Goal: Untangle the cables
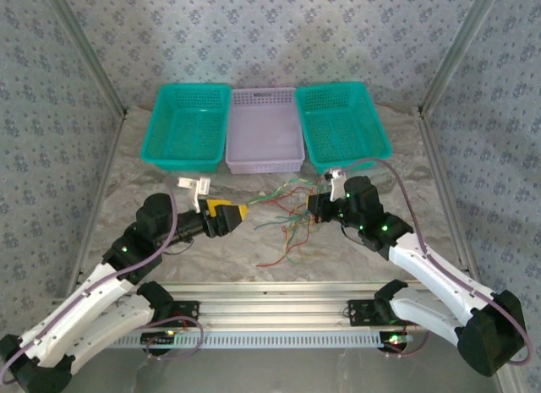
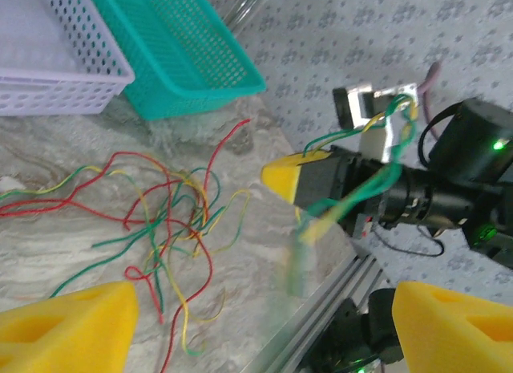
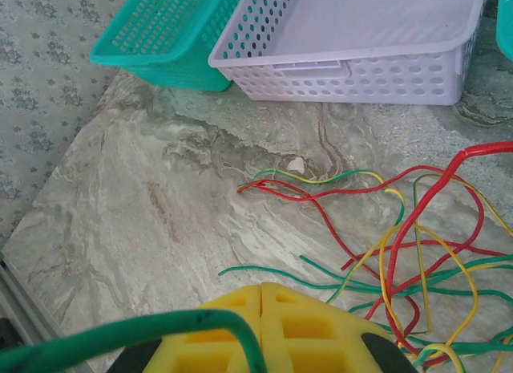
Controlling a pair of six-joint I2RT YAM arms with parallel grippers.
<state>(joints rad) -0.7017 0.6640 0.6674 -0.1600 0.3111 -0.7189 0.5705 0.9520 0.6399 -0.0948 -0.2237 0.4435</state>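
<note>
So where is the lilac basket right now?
Top view: the lilac basket sits at the table's far side, centred between the two teal baskets, just beyond the cable tangle.

Three perforated plastic baskets stand in a row at the far side of the bench [image 1: 161, 186]. The left teal basket [image 1: 190, 127] and the right teal basket [image 1: 342, 122] flank a lilac basket [image 1: 265, 131], and their rims touch or nearly touch. The bench top is marbled grey and white. In the right wrist view a small pale speck [image 3: 296, 164] lies on it, perhaps a crumb or just part of the marbling. Flower-patterned wallpaper [image 1: 279, 38] covers the walls behind and to both sides. Aluminium posts [image 1: 84, 51] slant up at the corners, and a slotted aluminium rail [image 1: 279, 296] runs along the near edge.
</note>
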